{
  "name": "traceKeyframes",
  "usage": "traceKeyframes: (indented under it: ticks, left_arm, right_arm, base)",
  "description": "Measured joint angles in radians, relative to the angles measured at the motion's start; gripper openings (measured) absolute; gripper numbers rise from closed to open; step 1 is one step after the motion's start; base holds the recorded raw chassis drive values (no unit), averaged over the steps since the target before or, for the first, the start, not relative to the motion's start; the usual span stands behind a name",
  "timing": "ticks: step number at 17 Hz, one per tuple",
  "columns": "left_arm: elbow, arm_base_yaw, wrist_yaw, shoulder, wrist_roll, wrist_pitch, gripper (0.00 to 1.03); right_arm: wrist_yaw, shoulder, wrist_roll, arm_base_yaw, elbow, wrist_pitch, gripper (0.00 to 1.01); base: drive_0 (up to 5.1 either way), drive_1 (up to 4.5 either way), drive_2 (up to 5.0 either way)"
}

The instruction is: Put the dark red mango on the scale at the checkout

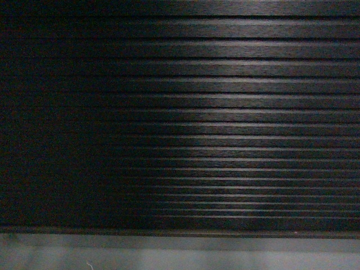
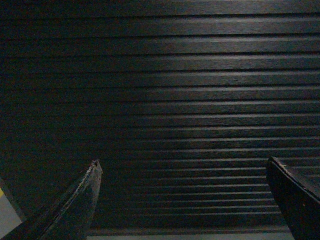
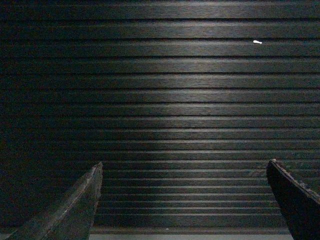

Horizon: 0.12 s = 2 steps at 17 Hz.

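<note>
The checkout's ribbed black front panel [image 1: 225, 124] fills the head view, and it also fills the left wrist view [image 2: 180, 100] and the right wrist view [image 3: 180, 100]. My left gripper [image 2: 182, 162] faces that panel, open, with nothing between its dark fingers [image 2: 82, 200]. Pointing at the same ribbed front, my right gripper [image 3: 184, 162] is open and empty too. Neither arm shows in the head view. The dark red mango and the scale are out of view.
A strip of grey floor [image 1: 180, 256] runs along the foot of the panel. A small white speck [image 3: 257, 42] sits on one rib. At the lower left of the left wrist view a pale floor patch [image 2: 6, 220] shows.
</note>
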Motion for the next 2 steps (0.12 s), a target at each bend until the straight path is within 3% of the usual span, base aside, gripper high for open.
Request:
traceKeyframes:
  ticks: [2]
  left_arm:
    - [0.000,0.000,0.000,0.000,0.000,0.000,0.98]
  right_arm:
    - [0.000,0.000,0.000,0.000,0.000,0.000,0.98]
  base:
    - [0.0,0.00,0.0]
